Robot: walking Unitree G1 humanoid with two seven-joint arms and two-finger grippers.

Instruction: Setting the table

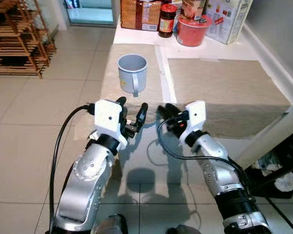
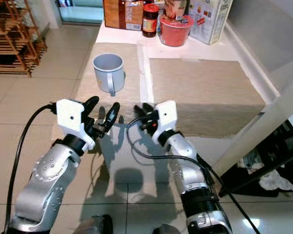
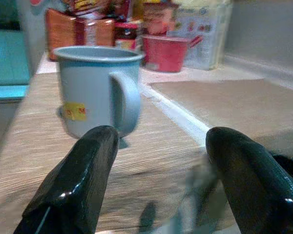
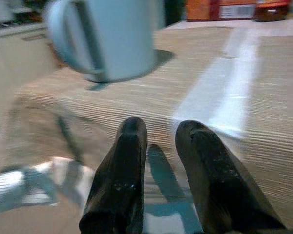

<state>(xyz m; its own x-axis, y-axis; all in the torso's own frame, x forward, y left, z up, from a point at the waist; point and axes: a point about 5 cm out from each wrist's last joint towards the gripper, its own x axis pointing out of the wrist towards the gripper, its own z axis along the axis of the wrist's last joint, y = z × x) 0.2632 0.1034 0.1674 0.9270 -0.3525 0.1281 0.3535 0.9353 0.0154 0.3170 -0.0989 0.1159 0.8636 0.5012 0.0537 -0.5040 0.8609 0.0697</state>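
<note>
A light blue mug (image 1: 132,70) stands upright on the left beige placemat (image 1: 112,90), with its handle towards me. A second beige placemat (image 1: 219,83) lies to its right, bare. My left gripper (image 1: 133,109) is open and hovers at the table's near edge, just short of the mug (image 3: 95,90). Beside it, my right gripper (image 1: 166,110) has its fingers nearly together and holds nothing. In the right wrist view the mug (image 4: 107,36) stands ahead of the fingers and off to one side, on the mat.
At the table's far end stand a red bowl (image 1: 193,29), a dark jar (image 1: 167,19), a brown packet (image 1: 139,13) and a white carton (image 1: 229,17). A wooden rack (image 1: 17,39) stands on the tiled floor to the left. A wall runs along the table's right side.
</note>
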